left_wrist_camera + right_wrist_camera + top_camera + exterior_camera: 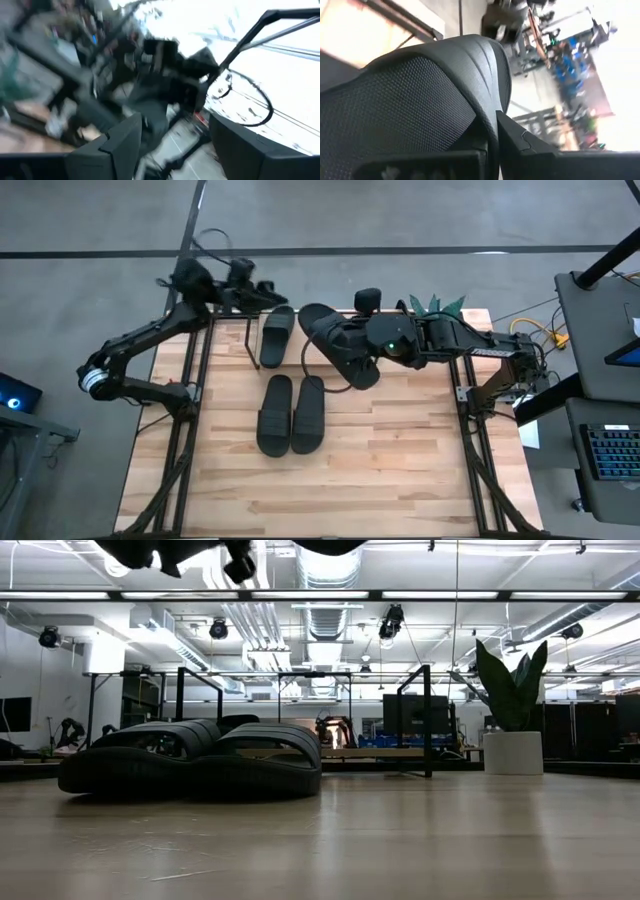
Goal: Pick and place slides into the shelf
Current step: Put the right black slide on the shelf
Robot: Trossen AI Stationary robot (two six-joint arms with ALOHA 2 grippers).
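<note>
The left arm reaches to the far left corner; its gripper (pixel 172 145) has fingers (pixel 120 142) spread apart. The right arm stretches sideways, its gripper (pixel 345 345) clamped tight.

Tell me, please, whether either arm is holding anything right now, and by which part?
The right gripper holds a slide above the shelf, its fingers shut on the strap. The left gripper is open and holds nothing.

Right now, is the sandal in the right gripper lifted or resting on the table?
Lifted: the right gripper is shut on the sandal, tilted above the table.
</note>
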